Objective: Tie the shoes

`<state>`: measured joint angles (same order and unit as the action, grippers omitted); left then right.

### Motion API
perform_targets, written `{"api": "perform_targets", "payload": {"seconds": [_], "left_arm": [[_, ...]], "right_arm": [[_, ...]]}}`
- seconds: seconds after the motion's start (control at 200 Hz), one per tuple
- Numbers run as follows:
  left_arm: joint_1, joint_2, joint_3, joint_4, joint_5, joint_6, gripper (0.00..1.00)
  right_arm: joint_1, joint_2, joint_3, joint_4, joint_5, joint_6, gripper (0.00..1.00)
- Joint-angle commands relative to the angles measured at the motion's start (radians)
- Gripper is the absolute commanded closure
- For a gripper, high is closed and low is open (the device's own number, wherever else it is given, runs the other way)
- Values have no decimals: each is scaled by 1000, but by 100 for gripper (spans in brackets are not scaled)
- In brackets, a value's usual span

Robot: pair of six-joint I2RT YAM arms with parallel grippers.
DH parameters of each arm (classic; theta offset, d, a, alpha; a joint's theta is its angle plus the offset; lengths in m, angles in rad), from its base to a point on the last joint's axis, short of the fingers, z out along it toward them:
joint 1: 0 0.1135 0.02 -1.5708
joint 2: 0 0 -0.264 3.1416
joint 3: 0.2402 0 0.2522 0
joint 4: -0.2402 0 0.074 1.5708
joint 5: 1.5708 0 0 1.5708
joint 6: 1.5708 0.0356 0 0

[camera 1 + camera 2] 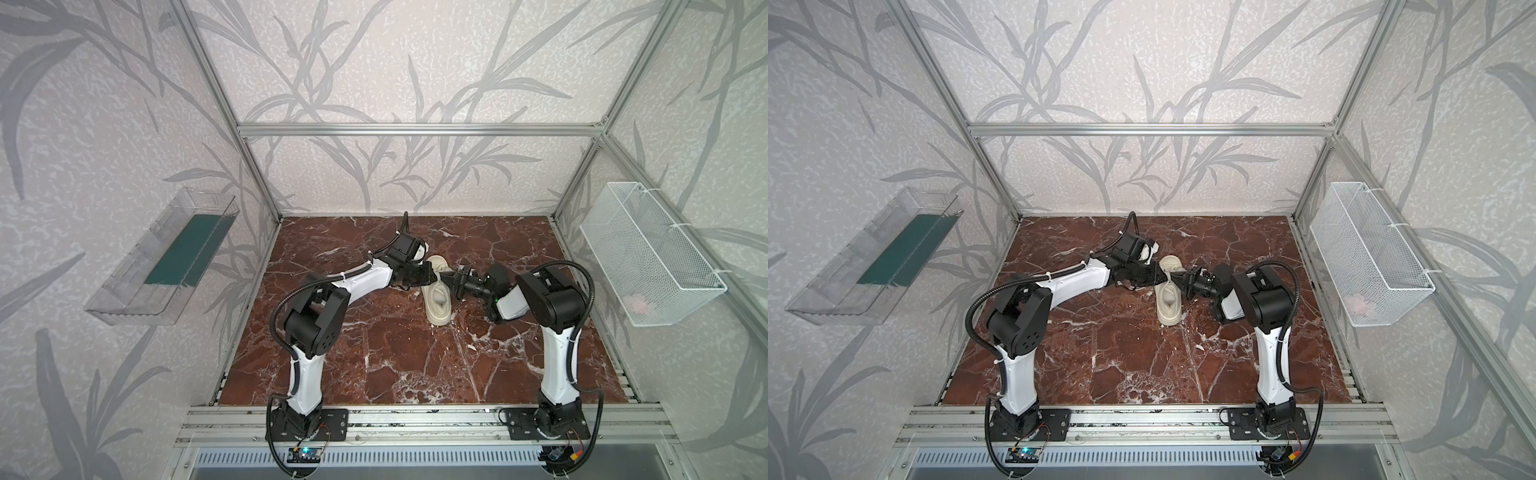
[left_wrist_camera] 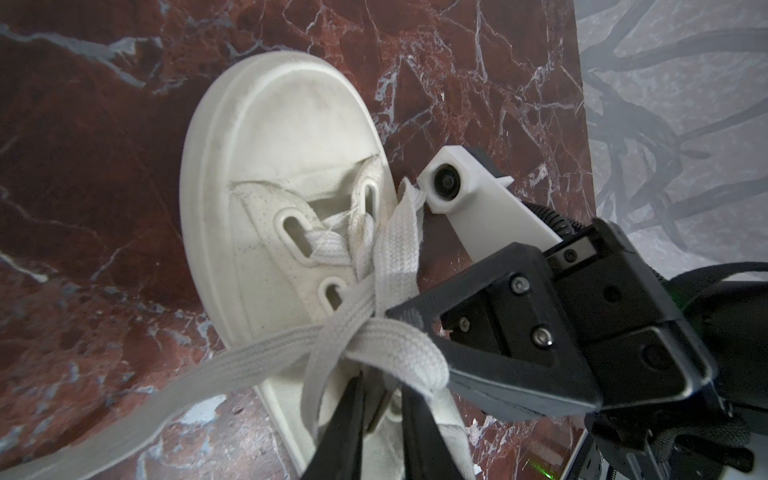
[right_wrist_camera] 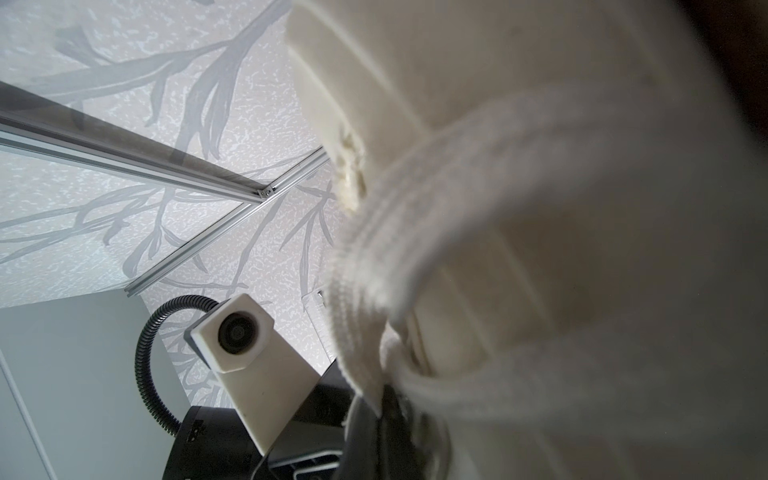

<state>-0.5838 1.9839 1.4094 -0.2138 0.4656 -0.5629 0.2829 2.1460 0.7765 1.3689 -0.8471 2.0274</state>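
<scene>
The shoe (image 1: 437, 309) stands on its sole on the red marble table (image 1: 374, 357), behind the middle and between the two arms. Its toe points at the rear wall and its heel at the arm bases. It is cream all over, with a thick sole and ridged rim. The smooth round toe cap is a little greyed, the upper is plain with seams, and the eyelets are oval. The laces (image 2: 390, 257) are wide, flat and ribbed. They cross in a loose tangle over the eyelets, one end is frayed, and one long strand trails off over the table. The right gripper (image 1: 454, 283) sits just beside the shoe with its jaws pressed together, pinching a lace. The left gripper (image 2: 384, 415) is over the lacing, its fingers (image 2: 351, 428) a little apart with strands around them; I cannot tell whether they pinch one
</scene>
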Motion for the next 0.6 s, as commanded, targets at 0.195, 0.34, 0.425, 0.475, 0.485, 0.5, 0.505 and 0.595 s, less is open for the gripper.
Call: {"api": "perform_targets", "payload": {"seconds": [0.195,0.34,0.425,0.475,0.485,0.5,0.505,0.595], "left_arm": [[-6,-9,27,-24,-18,24,95],[-4,-22,42,-44,-24,32,100],[-4,-33,42,-52,-29,35,100],[-5,-43,42,-56,-31,37,100],[-4,-45,40,-57,-31,37,100],[-5,-47,39,-61,-33,37,100],[-5,-49,39,-61,-33,38,100],[-3,-69,40,-83,-34,44,100]], "right_arm": [[1,-31,7,35,-15,-7,100],[-2,-34,4,35,-12,-10,100],[-5,-39,1,35,-11,-10,96],[-8,-41,-3,35,-11,-10,92],[-9,-44,-3,35,-11,-10,91],[-10,-44,-5,35,-11,-10,89],[-11,-44,-6,35,-12,-9,89],[-19,-54,-23,35,-7,-11,76]]}}
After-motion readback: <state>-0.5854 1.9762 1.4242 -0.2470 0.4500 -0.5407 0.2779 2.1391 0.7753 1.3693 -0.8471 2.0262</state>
